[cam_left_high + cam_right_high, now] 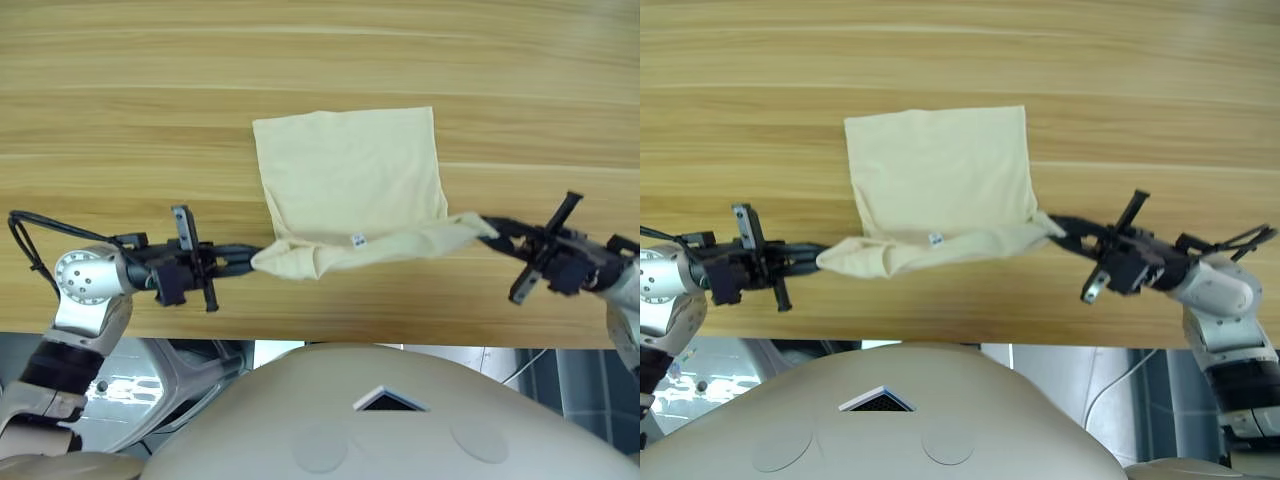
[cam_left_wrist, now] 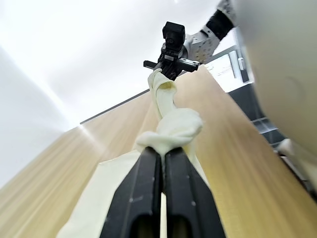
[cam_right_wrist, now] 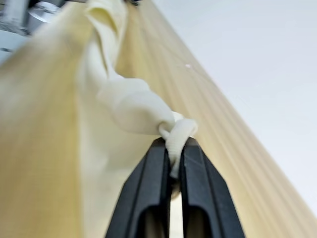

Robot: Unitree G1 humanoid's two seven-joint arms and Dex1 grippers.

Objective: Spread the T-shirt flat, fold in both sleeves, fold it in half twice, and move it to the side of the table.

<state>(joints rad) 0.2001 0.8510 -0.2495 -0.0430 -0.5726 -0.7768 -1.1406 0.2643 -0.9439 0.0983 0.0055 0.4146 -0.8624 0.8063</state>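
A pale yellow T-shirt lies folded on the wooden table, its far part flat and its near edge lifted and stretched into a band between my two grippers. My left gripper is shut on the shirt's near left corner. My right gripper is shut on the near right corner. The held edge hangs a little above the table near its front edge. A small white tag shows on the lifted fold.
Bare wood stretches to the left, right and far side of the shirt. The table's front edge runs just below both grippers.
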